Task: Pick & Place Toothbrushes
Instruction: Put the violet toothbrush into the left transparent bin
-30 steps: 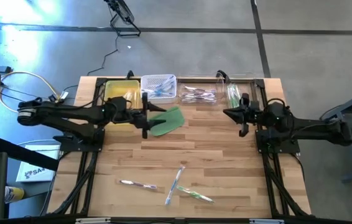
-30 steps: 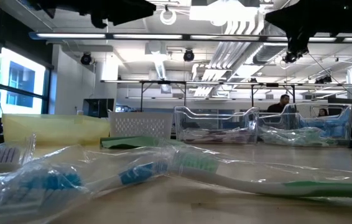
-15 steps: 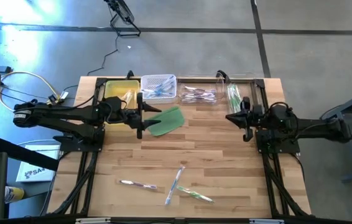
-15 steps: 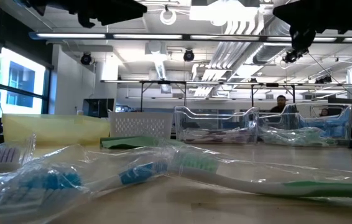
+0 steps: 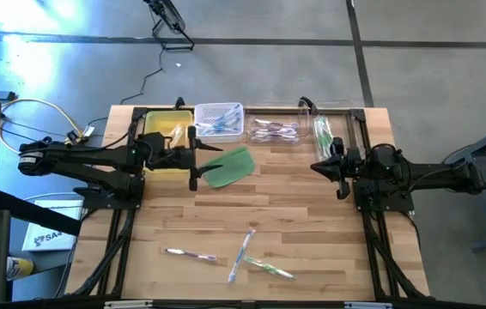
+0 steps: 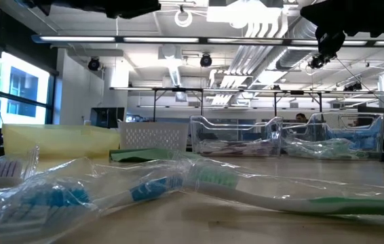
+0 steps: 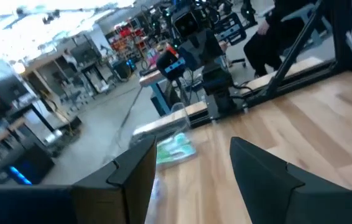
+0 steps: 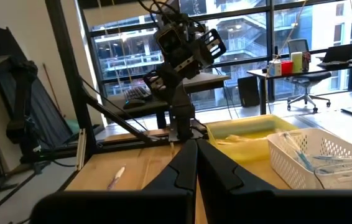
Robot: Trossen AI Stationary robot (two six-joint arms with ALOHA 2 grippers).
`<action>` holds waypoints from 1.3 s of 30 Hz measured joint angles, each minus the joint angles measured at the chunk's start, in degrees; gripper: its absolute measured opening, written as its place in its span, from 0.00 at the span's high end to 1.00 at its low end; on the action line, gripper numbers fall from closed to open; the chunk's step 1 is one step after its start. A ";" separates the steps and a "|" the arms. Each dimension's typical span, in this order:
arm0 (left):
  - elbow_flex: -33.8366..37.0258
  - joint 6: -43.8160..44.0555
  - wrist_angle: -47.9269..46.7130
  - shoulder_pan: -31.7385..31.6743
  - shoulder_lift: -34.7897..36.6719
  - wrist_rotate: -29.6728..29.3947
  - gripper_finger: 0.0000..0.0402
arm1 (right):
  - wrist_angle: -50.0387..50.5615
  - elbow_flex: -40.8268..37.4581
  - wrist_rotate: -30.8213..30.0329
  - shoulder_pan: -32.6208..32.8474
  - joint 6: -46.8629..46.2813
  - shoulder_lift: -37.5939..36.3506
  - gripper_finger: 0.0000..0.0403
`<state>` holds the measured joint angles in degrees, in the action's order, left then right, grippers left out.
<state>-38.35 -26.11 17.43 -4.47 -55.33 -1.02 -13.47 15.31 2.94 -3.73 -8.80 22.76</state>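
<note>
From above, three loose toothbrushes [image 5: 241,254] lie on the near part of the table [image 5: 312,215], well apart from both arms. Along the far edge stand a yellow bin [image 5: 164,126], a white basket [image 5: 219,118] and two clear trays [image 5: 275,129], each already holding brushes. The left gripper [image 5: 193,159] hovers near the yellow bin, beside a green pad [image 5: 230,166], with its fingers spread and nothing between them. The right gripper [image 5: 341,172] waits by its own base, clenched on nothing.

At table level, wrapped toothbrushes fill the foreground, a blue one [image 6: 294,198] nearest; the wrappers look slippery, so a grip across the handle's middle would likely hold better than one on loose film.

The left wrist view shows two parted fingers [image 7: 132,177] over bare wood, with no brush between them.

The right wrist view shows closed fingers [image 8: 194,171] pointing toward the bins and the other arm.

The step in hand looks like reaching back for a loose brush: the left gripper should come down square across one handle, clear of its neighbours.
</note>
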 joint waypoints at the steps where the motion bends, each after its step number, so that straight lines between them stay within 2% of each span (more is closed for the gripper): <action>1: 0.00 1.50 -0.16 0.00 0.00 0.00 0.51 | 0.00 0.00 -0.02 0.00 0.00 0.00 0.99; 7: 0.00 6.57 -0.46 0.00 -0.02 0.00 0.51 | 0.02 0.00 0.91 0.00 0.02 0.04 0.99; 13: 0.00 8.50 -0.54 0.00 -0.02 0.00 0.51 | 0.23 0.00 4.94 0.00 0.04 0.04 0.99; 39: 0.00 8.44 -3.01 0.00 -0.04 0.43 0.51 | 0.00 0.00 2.95 -0.02 0.07 0.04 0.99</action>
<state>-38.35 -17.67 14.42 -4.47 -55.37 -0.59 -13.47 15.31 5.89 -3.75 -8.73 22.81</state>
